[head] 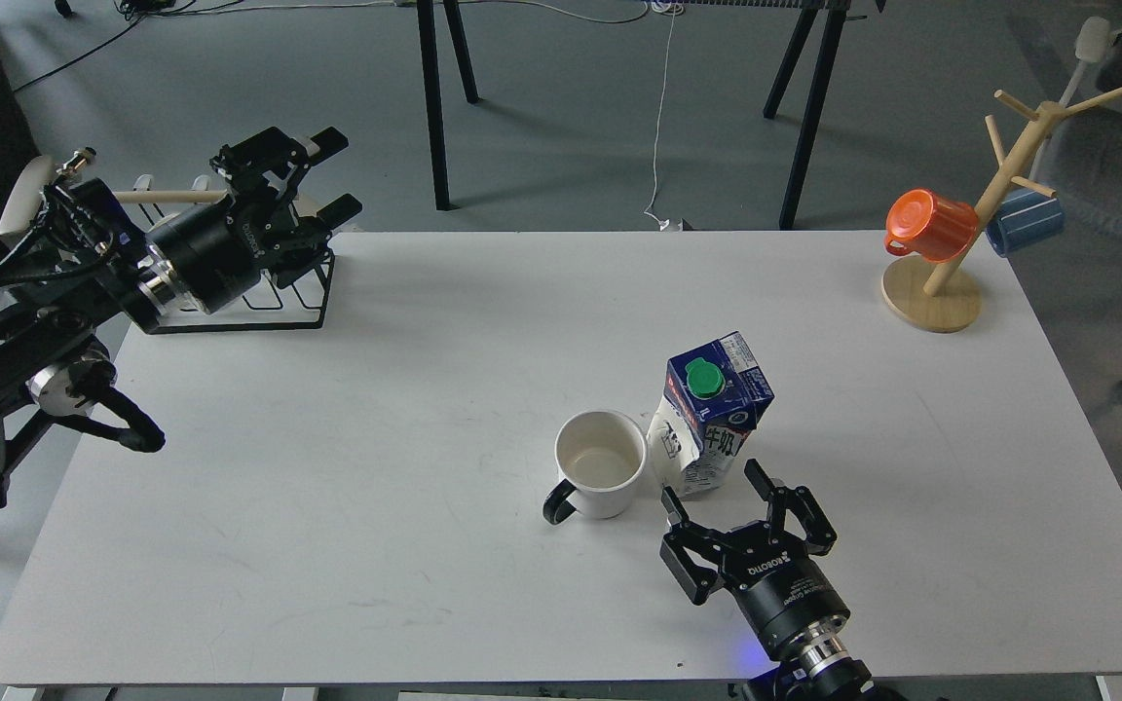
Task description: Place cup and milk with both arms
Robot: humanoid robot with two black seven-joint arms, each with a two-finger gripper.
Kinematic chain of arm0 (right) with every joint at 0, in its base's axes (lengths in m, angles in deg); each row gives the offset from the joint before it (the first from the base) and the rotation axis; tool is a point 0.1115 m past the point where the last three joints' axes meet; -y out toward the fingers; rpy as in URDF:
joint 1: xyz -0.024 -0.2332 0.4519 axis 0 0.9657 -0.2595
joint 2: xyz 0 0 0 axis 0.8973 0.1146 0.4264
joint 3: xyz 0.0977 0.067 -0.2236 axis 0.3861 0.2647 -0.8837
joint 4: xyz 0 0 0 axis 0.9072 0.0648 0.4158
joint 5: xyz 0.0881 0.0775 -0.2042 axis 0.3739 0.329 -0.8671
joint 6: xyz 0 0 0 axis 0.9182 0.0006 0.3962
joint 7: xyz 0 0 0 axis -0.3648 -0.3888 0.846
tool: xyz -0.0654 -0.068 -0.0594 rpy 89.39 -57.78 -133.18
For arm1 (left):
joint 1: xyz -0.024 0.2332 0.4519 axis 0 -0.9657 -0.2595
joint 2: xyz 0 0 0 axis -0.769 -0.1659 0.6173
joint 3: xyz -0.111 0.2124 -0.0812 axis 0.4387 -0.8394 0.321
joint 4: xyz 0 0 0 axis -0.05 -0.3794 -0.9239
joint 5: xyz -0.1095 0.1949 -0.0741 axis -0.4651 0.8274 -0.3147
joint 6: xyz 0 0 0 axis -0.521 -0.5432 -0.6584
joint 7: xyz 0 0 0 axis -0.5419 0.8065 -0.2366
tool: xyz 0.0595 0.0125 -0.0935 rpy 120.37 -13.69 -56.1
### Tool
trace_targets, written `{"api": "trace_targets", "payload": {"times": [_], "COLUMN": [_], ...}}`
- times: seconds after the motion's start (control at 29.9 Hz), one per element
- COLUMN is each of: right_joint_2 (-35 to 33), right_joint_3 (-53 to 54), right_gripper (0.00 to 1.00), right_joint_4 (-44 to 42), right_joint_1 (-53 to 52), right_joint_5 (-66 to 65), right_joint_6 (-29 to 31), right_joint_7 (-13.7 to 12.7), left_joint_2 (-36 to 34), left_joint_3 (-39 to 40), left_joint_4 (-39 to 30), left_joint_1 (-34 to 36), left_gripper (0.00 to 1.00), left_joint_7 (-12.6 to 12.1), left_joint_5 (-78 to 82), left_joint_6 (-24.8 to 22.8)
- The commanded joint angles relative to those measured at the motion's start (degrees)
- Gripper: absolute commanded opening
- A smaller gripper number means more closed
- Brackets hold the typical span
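The white cup [600, 475] with a black handle stands upright near the middle of the white table [376, 467], handle toward the front left. The blue and white milk carton [709, 414] with a green cap stands upright right beside it on its right. My right gripper [712, 487] is open and empty just in front of the carton, apart from it. My left gripper [335, 175] is open and empty over the table's far left corner, above a wire rack.
A black wire rack [259, 297] sits at the far left corner under my left arm. A wooden mug tree [960, 243] with an orange mug [931, 226] and a blue mug [1027, 221] stands at the far right. Black table legs stand behind.
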Motion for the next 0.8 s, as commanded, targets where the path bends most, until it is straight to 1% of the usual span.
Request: {"api": "trace_targets", "payload": {"times": [0.0, 0.07, 0.17, 0.3, 0.43, 0.53, 0.57, 0.67, 0.77], "right_joint_2": [-5.0, -8.4, -13.9, -19.9, -25.6, -29.6, -30.8, -33.5, -34.6], "right_joint_3": [0.3, 1.0, 3.8, 12.0, 20.9, 25.4, 25.7, 24.3, 20.6], "right_gripper": [0.98, 0.98, 0.98, 0.98, 0.98, 0.98, 0.98, 0.98, 0.98], "right_joint_4": [7.3, 11.1, 14.4, 14.1, 13.0, 11.8, 10.7, 6.3, -1.1], "right_joint_1": [4.2, 6.6, 10.0, 14.2, 14.8, 12.3, 9.5, 0.3, -9.6], "right_joint_5": [-1.1, -1.2, -1.1, -1.0, -1.1, -1.1, -1.1, -1.0, -0.9], "right_joint_6": [0.0, 0.0, 0.0, 0.0, 0.0, 0.0, 0.0, 0.0, 0.0], "right_joint_7": [0.4, 0.6, 0.9, 0.9, 0.6, 0.4, 0.3, 0.3, 0.2], "left_joint_2": [0.2, 0.3, 0.4, 0.8, 0.6, 0.2, 0.0, -0.9, -2.5], "left_joint_3": [0.0, 0.0, 0.0, 0.0, 0.0, 0.2, 0.3, 0.4, 0.6], "left_joint_4": [0.0, 0.0, 0.0, 0.1, 1.0, 1.3, 1.3, 1.4, 1.5], "left_joint_1": [0.0, 0.0, 0.1, 0.1, -0.1, -0.7, -1.1, -2.0, -3.1], "left_gripper": [0.83, 0.83, 0.83, 0.83, 0.86, 0.87, 0.87, 0.87, 0.87], "left_joint_7": [0.0, 0.0, 0.0, 0.0, 0.0, 0.0, 0.0, 0.0, 0.0], "left_joint_5": [0.0, 0.0, 0.0, 0.1, 1.7, 2.4, 2.4, 2.0, 1.3], "left_joint_6": [0.0, 0.0, 0.0, 0.0, 0.0, 0.0, 0.0, 0.0, 0.0]}}
